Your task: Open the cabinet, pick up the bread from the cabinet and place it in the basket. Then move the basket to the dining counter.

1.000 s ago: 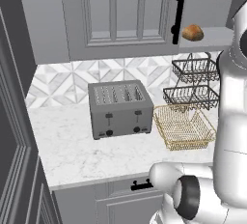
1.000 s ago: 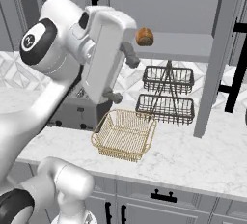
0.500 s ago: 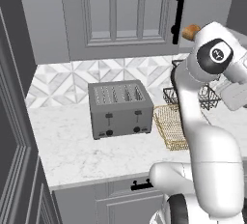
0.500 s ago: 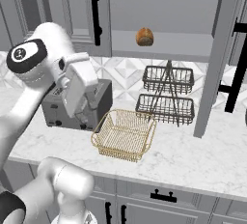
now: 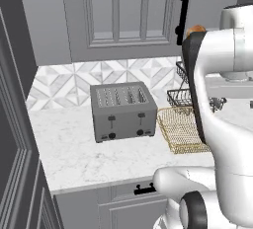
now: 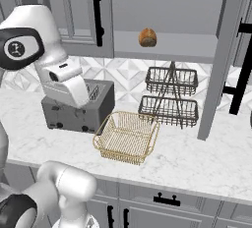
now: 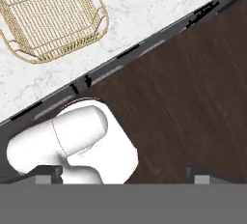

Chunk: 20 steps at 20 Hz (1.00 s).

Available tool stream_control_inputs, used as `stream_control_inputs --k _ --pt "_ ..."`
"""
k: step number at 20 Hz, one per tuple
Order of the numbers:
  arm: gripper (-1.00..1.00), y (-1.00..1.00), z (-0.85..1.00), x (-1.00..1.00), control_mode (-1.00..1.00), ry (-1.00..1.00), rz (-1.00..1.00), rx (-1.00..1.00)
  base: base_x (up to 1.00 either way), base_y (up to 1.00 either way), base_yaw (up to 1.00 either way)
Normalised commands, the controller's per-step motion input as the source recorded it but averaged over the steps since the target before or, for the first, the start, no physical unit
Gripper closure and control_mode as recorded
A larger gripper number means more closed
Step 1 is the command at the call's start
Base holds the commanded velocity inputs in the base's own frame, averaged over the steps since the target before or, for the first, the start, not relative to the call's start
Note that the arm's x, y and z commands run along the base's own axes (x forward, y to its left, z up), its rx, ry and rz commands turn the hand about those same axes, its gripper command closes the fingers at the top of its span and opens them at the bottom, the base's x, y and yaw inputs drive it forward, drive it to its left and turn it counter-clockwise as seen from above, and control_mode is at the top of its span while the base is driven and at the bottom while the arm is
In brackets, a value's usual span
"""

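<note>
Arm bent high over the counter, hand looking down.
One bread (image 6: 147,37) on the shelf, one golden basket (image 6: 127,137); gripper's grip can't be told.

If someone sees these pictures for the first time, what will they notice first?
Probably the golden basket, empty on the marble worktop between the toaster and the dark two-tier rack. Next, the small brown bread, alone on the shelf of the open cabinet above.

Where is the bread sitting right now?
The bread sits on the open cabinet's grey shelf, above the dark two-tier wire rack; the golden basket on the worktop below holds nothing.
</note>
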Motion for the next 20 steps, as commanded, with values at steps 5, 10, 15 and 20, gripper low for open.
stream_control_inputs --k 5,10,15,20 --pt "-1.0 0.06 0.08 0.5 -1.0 -0.46 0.44 0.1 0.0 0.0 0.0" --pt "-1.0 0.14 0.4 0.53 -1.0 -0.64 0.19 0.0 0.0 0.0 0.0" --pt "-1.0 0.27 0.66 0.54 -1.0 -0.57 0.17 -0.06 0.0 0.0 0.0" --pt "-1.0 0.1 0.88 0.63 -1.0 -0.28 0.07 -0.24 0.0 0.0 0.0"
